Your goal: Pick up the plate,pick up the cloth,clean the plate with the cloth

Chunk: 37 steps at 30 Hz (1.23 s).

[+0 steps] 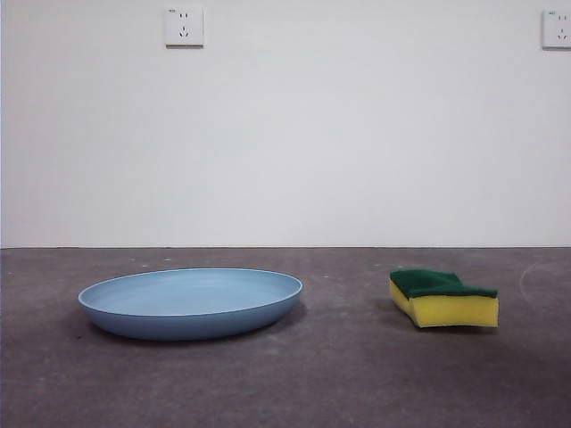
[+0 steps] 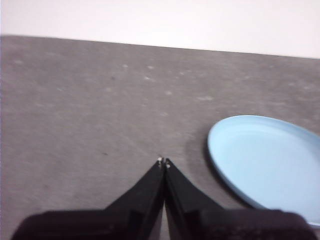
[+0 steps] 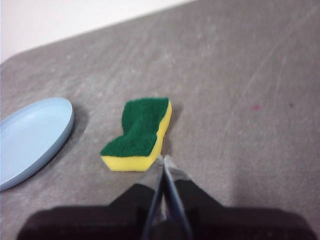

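Beside the large shallow light-blue round plate (image 1: 190,301), resting flat on the grey table (image 1: 339,374), lies the small yellow foam sponge with dark green scouring top (image 1: 443,298), apart from the plate and untouched. Above the table near the plate's rim hangs the left gripper (image 2: 163,163), jaws pressed together and empty; back from the sponge's yellow end hangs the right gripper (image 3: 163,159), likewise closed and empty. Best done by parting the left jaws first, then coming in low at the plate's raised rim so one jaw slips under the lip before lifting.

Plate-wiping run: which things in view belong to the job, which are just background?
Part of the job:
- plate, flat on the table
- sponge serving as the cloth, green side up
- left gripper, shut, beside the plate
- right gripper, shut, well short of the sponge

Background:
- table
- two wall sockets
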### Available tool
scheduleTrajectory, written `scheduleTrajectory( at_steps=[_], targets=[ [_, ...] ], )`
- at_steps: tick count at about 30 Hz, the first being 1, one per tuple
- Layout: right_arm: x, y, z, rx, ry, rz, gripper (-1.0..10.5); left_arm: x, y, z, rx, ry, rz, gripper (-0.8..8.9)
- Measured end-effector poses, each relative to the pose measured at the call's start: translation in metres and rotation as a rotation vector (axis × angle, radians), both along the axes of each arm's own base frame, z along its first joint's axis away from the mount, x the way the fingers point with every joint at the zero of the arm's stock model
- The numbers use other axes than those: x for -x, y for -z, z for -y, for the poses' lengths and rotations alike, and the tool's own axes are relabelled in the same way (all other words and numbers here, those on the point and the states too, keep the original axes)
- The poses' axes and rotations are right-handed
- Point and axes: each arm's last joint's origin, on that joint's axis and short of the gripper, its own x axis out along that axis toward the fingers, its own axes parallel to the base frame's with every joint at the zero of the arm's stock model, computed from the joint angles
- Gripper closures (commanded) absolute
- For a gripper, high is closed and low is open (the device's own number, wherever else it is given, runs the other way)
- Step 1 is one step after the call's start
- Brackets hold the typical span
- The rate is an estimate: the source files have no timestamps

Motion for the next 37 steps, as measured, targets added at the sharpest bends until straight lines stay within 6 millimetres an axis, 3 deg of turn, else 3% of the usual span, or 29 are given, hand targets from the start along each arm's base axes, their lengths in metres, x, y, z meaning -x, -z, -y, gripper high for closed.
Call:
scheduleTrajectory(
  at_steps=[3,11,23,29,31,34,37],
  targets=[
    [-0.001,-0.013,0.000,-0.003,0.000,-0.026,9.6,0.001,-0.005,0.001,0.052,0.024,-0.021,8.21],
    [-0.010,-0.065,-0.003,0.001,-0.021,-0.127,9.6,0.001,-0.041,0.003,0.119,0.079,-0.073,8.21],
    [-0.040,-0.137,-0.012,0.092,-0.164,-0.350,9.4,-0.026,-0.116,0.009,0.149,0.284,-0.321,8.18],
    [-0.056,-0.152,-0.015,0.145,-0.192,-0.435,6.6,-0.047,-0.133,0.010,0.101,0.335,-0.457,8.11],
    [-0.058,-0.154,-0.015,0.148,-0.194,-0.435,6.0,-0.053,-0.132,0.010,0.094,0.339,-0.480,7.17],
    [-0.058,-0.153,-0.015,0.150,-0.195,-0.440,5.9,-0.060,-0.127,0.010,0.093,0.341,-0.517,4.20],
    [-0.058,-0.153,-0.015,0.152,-0.195,-0.442,5.9,-0.065,-0.123,0.010,0.095,0.342,-0.546,4.06]
  ],
)
